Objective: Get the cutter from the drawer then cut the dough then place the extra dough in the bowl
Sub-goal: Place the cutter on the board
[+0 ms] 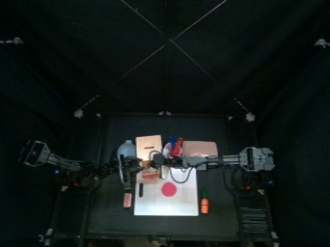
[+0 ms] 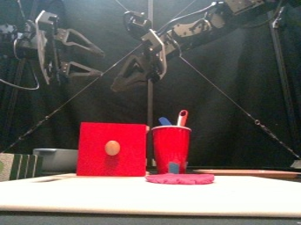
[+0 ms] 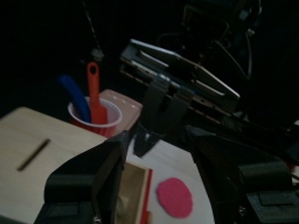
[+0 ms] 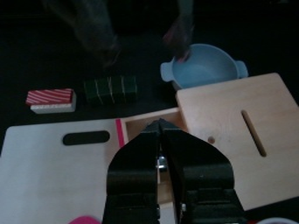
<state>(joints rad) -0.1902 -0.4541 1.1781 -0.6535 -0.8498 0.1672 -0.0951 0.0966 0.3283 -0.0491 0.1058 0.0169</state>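
A pale wooden box (image 4: 239,109) stands at the back of the white board (image 4: 59,153). Its red drawer front (image 2: 113,149) looks pulled out a little in both wrist views. My right gripper (image 4: 160,162) hangs shut just above the drawer (image 4: 146,122), nothing seen between its jaws. My left gripper (image 3: 163,166) is open, high up beside the box. The flat red dough (image 2: 180,178) lies on the board before the red cup (image 2: 172,145). The blue-grey bowl (image 4: 208,66) sits to the left of the box. No cutter is in sight.
The red cup holds a blue knife (image 3: 73,92) and a red knife (image 3: 93,83). Dark green sushi blocks (image 4: 111,87) and a red-and-white striped toy (image 4: 51,99) lie off the board, beside the bowl. A small orange toy (image 1: 204,205) lies at the board's front right.
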